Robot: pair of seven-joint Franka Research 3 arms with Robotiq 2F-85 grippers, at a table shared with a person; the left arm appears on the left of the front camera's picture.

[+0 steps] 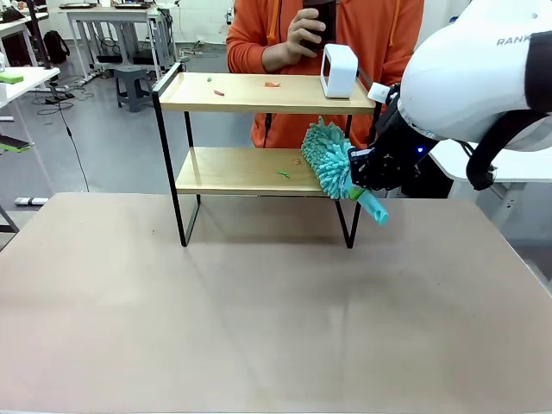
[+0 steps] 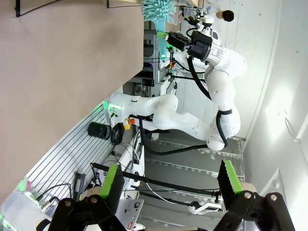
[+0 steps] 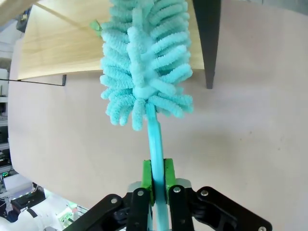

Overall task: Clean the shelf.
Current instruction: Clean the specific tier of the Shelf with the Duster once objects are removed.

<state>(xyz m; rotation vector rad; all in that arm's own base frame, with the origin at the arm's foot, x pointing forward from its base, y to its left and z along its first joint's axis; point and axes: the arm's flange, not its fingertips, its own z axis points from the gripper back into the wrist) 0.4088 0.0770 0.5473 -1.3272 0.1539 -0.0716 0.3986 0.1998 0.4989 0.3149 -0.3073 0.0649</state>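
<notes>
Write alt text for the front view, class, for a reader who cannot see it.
The robot's right tool grips a fluffy teal duster by its handle, the head at the right end of the lower board of a two-tier wooden shelf. Small scraps lie on both boards, and a person in orange stands behind.

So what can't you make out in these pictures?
- Front view: the bits on the shelf are too small to identify.
- Front view: the duster and right arm hide the lower board's right end.
- Front view: the dark thing in the person's hand is cut off by the top edge.
- Right wrist view: the duster's tip runs past the top edge.
</notes>
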